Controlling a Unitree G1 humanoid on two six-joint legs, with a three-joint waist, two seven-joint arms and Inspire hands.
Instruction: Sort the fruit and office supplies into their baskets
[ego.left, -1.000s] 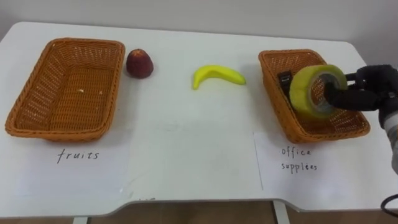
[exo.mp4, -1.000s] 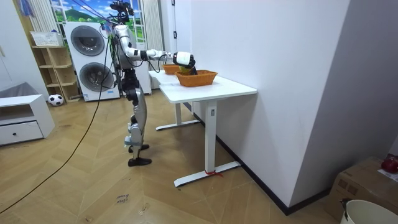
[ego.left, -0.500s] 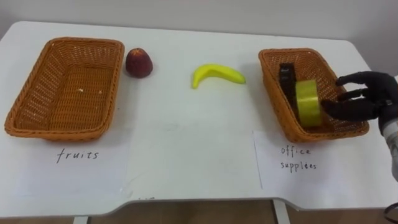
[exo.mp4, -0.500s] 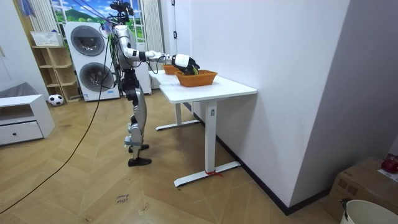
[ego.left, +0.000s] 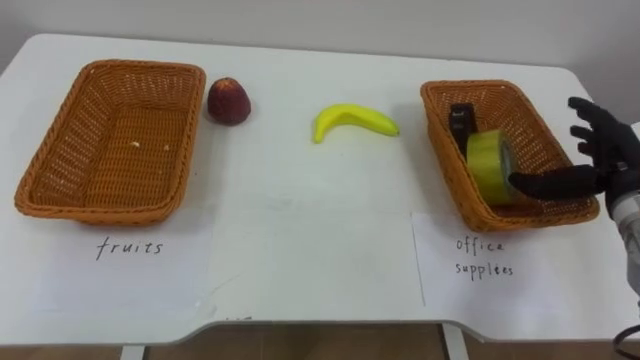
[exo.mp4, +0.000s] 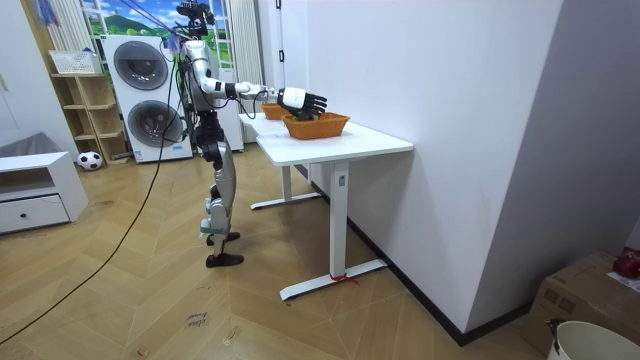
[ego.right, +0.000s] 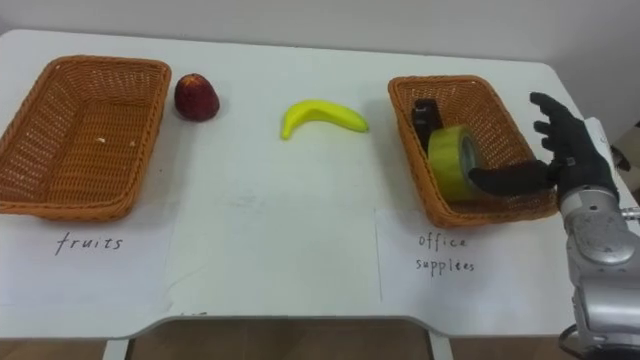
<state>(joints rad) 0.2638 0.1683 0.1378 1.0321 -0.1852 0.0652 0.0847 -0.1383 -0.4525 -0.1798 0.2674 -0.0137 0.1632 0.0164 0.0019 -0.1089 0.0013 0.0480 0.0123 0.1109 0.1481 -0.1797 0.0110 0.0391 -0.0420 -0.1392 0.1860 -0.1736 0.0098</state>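
White tabletop (ego.left: 300, 260) spreads under the head camera. Nearest the robot lie two sheets of paper with handwritten words, one (ego.left: 110, 285) before the left basket (ego.left: 40, 195) and one (ego.left: 480, 295) before the right basket (ego.left: 440, 140). Both baskets are brown wicker and stand well apart at the two sides. The left one holds no fruit.

In the right basket a yellow-green tape roll (ego.left: 487, 165) stands on edge, near the left wall. It hides the near end of a dark object (ego.left: 460, 118) lying behind it, too small to tell what it is.

The right hand (ego.left: 600, 150) hangs over the basket's right rim with its fingers spread wide and straight, holding nothing. Its thumb (ego.left: 545, 182) stretches across the near right corner towards the tape roll and covers part of the wicker there. Whether the thumb tip touches the roll cannot be told.

Farther back, on bare table between the baskets, lies a banana (ego.left: 352, 120). A red fruit (ego.left: 228, 101) sits just beside the left basket's far right corner.

From the room view the robot stands upright at the table's edge, on the room view's left, right arm held out level over the nearer basket. Behind it are two washing machines (exo.mp4: 140, 70), a shelf (exo.mp4: 85, 105) and a ball (exo.mp4: 90, 159) on the wooden floor.
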